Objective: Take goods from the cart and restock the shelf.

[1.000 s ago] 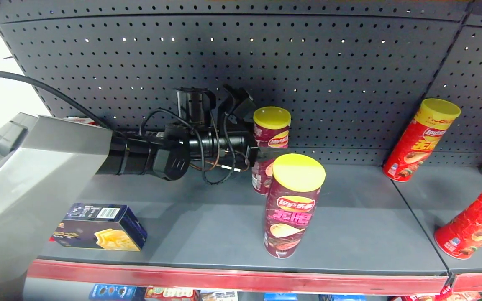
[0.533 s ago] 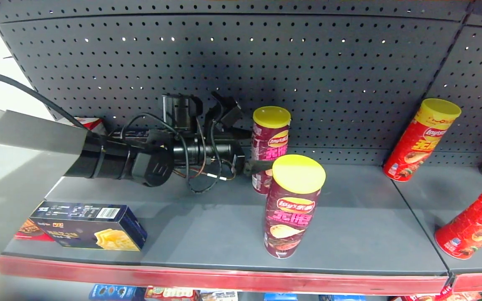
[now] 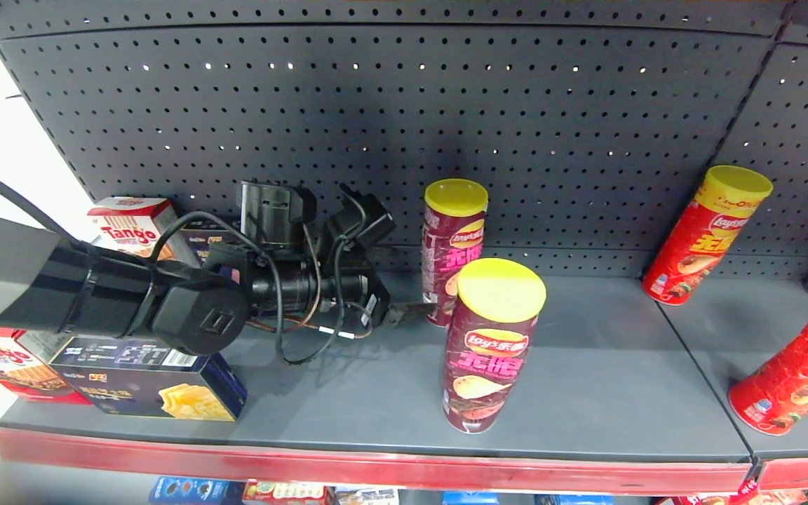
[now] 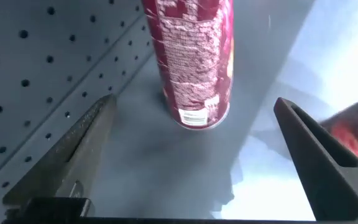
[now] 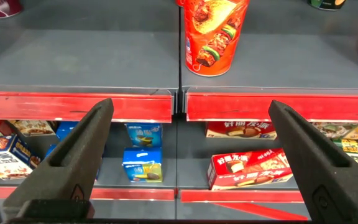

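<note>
Two maroon chip cans with yellow lids stand upright on the grey shelf [image 3: 607, 379]: the rear can [image 3: 452, 245] near the pegboard, the front can [image 3: 492, 344] closer to the red edge. My left gripper [image 3: 407, 312] hovers low over the shelf just left of the rear can, apart from it. In the left wrist view the left gripper [image 4: 194, 106] is open and empty, with the rear can [image 4: 194, 56] standing beyond its fingers. The right gripper [image 5: 190, 107] is open and empty, facing the shelf front below a red chip can [image 5: 213, 37].
Red chip cans [image 3: 705, 235] [image 3: 793, 368] stand upright at the right. Boxes sit at the shelf's left end: a white wafer box [image 3: 130, 224], a dark blue cracker box [image 3: 155, 382], a red box [image 3: 1, 358]. Lower shelves hold more boxes [image 5: 250, 168]. The pegboard [image 3: 404, 119] closes the back.
My left gripper, which stood around the rear maroon can a second ago, has drawn back to the left and sits lower. The can stays upright. Boxes at the left have come into sight.
</note>
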Robot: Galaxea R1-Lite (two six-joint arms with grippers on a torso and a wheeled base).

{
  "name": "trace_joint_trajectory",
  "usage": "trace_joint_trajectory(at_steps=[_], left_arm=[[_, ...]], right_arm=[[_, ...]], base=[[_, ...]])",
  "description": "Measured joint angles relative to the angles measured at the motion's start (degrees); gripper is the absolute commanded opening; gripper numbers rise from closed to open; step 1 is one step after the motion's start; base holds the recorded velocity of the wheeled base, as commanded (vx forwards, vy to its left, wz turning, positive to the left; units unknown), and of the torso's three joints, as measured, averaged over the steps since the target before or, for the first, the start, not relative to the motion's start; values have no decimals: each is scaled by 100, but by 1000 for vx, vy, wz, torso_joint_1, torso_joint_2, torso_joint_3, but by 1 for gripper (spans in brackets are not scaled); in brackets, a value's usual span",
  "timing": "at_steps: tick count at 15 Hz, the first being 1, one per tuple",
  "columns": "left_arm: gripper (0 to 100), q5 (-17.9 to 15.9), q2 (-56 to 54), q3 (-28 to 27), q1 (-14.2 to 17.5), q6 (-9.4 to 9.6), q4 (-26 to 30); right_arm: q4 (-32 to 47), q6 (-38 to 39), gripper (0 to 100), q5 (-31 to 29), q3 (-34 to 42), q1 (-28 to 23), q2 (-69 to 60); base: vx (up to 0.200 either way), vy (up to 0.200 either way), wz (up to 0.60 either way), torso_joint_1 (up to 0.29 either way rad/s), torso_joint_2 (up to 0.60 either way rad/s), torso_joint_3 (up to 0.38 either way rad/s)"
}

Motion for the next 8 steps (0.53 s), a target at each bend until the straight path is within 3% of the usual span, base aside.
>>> trace_joint_trajectory(at_steps=[3, 8], left_arm=[[100, 547, 17, -154, -11, 116, 6], [100, 884, 336, -725, -59, 17, 17]], right_arm=[[0, 0, 100, 0, 0, 1, 0], [0, 0, 100, 0, -5, 4, 0]], base=[[0, 0, 0, 0, 0, 0], [0, 0, 0, 0, 0, 0]])
